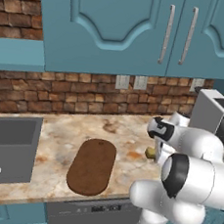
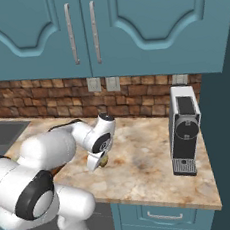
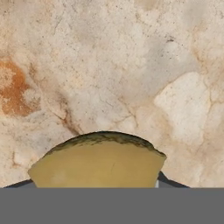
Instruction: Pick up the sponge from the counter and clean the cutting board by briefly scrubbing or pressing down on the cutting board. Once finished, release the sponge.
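Lying flat betw tool (image 3: 94,186) tips: sponge (image 3: 97,162)

The sponge (image 3: 98,162) is a small yellow-olive soft block with a darker, curved upper edge. It is seen on the counter (image 1: 126,135), to the right of the cutting board (image 1: 92,166) and well apart from it; in the left base view only a small yellow part (image 1: 150,152) is seen, and in the right base view only an olive edge (image 2: 105,161). Whether it rests on the stone or is lifted cannot be told.

The cutting board is a flat, dark brown wooden oblong with rounded ends. It is laid flat on the counter, with one end near the front edge.

The counter is beige and tan marbled stone with brownish veins and an orange patch (image 3: 17,89).
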Available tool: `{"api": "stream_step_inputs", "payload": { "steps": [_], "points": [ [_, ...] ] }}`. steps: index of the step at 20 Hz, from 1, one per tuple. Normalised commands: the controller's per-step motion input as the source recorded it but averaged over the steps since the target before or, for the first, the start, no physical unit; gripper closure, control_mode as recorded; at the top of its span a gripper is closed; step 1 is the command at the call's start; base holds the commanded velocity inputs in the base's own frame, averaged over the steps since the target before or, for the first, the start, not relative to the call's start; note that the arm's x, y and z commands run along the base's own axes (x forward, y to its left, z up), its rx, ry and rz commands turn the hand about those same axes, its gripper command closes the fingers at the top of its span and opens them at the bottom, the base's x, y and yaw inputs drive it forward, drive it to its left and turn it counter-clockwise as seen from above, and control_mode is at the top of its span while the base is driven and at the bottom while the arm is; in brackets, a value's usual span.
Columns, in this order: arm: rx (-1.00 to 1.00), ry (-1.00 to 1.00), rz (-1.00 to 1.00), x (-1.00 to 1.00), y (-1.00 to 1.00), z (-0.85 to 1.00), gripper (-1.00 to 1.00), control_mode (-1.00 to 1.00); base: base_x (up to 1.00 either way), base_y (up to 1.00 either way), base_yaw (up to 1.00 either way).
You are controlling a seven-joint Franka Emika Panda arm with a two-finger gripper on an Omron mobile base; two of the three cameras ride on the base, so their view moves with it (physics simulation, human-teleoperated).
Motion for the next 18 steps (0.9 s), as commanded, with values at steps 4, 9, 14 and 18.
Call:
{"api": "stream_step_inputs", "payload": {
  "steps": [4, 9, 14, 18],
  "points": [
    [0.00, 0.00, -0.03, 0.01, 0.00, -0.14, -1.00, -1.00, 0.00, 0.00, 0.00],
    [-0.01, 0.00, -0.03, 0.00, 0.00, -0.05, -1.00, -1.00, 0.00, 0.00, 0.00],
    [0.00, 0.03, -0.07, -0.08, 0.00, 0.12, -1.00, -1.00, 0.00, 0.00, 0.00],
    [0.00, 0.02, -0.11, -0.43, 0.00, 0.34, -1.00, -1.00, 0.00, 0.00, 0.00]
  ]
}}
